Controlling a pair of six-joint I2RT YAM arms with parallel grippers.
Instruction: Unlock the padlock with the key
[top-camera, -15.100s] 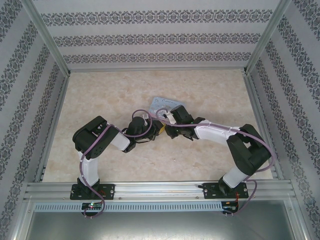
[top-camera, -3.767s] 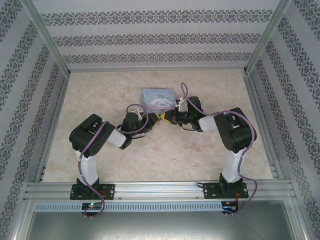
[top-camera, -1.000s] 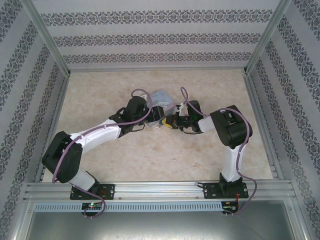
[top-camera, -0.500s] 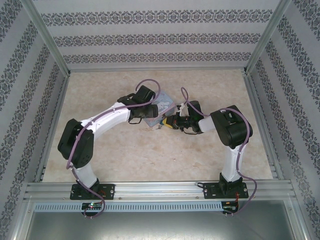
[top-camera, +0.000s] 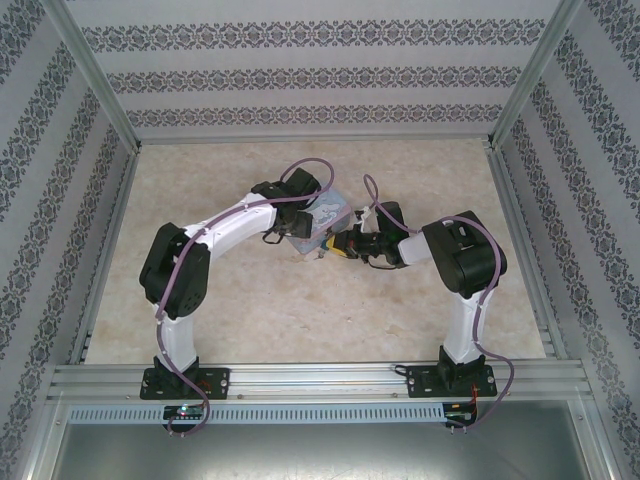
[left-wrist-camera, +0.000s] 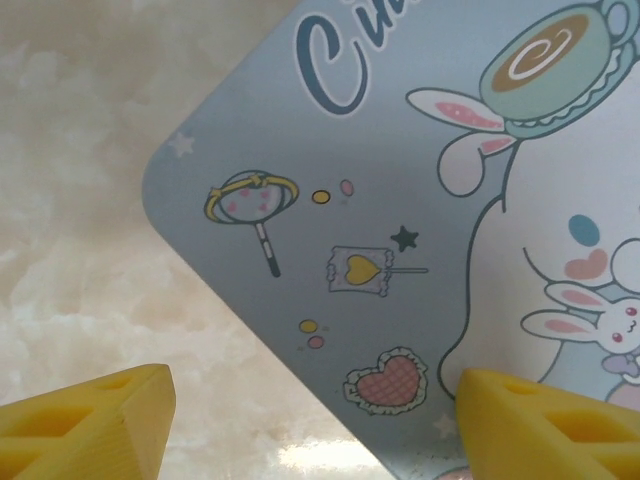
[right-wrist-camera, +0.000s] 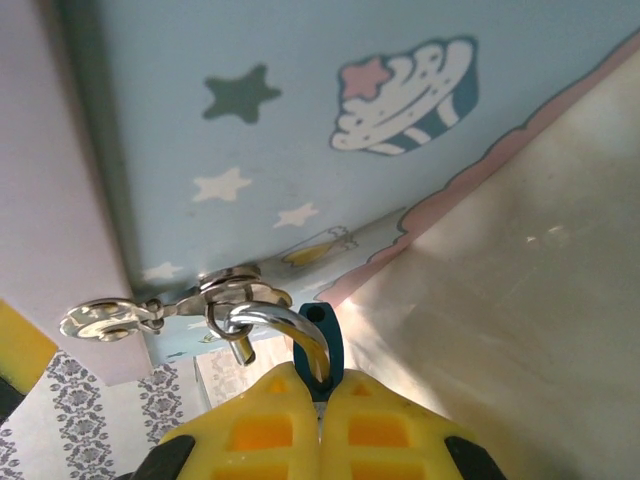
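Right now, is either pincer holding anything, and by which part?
Right pincer is shut on the padlock, gripping it by its bluish body. Left pincer is open over the tin, holding nothing.

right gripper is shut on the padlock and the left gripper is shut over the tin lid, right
No: the left gripper is open, its jaws standing wide apart over the tin lid, as the left wrist view shows. The right gripper is indeed shut on the padlock.

tin (left-wrist-camera: 400, 200): smooth printed metal, satin. tabletop (left-wrist-camera: 80, 200): glossy marble-look. r gripper pads (right-wrist-camera: 385, 435): matt yellow plastic. padlock (right-wrist-camera: 326, 345) shackle + hasp (right-wrist-camera: 215, 285): polished metal.
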